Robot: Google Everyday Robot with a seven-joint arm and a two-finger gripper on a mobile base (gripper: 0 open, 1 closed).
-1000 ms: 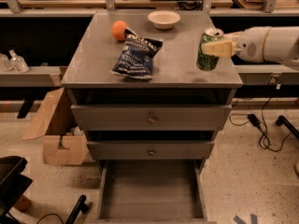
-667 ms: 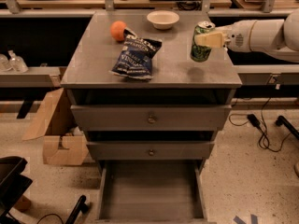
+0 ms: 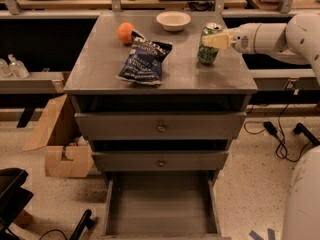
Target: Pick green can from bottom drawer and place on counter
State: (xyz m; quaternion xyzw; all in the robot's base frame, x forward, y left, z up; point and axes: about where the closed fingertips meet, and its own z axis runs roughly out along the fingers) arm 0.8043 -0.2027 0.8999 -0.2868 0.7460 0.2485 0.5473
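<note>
View: one camera view, directed down at the front of a grey three-drawer cabinet.
Hidden or cut off: the far finger of the gripper (image 3: 212,40) is covered by the green can (image 3: 206,55). Whether the can's base touches the counter (image 3: 100,64) cannot be told. The white arm (image 3: 270,36) is cut by the right edge, and the front of the bottom drawer (image 3: 160,204) by the lower edge.
Gripper: held over the right rear part of the counter, entered from the right. A pale finger (image 3: 218,40) is laid across the can's upper side, so the can is pinched just below its silver top.
Green can: held roughly upright at the gripper's tip, at counter level, near the right edge. It is placed right of the white bowl (image 3: 173,20) and the blue chip bag (image 3: 145,59).
Bottom drawer: pulled out beneath two shut drawer fronts (image 3: 161,127), well apart from the can.
Other items: an orange (image 3: 125,32) is seen just beside the bag's upper corner, and a cardboard box (image 3: 60,151) on the floor at left.
</note>
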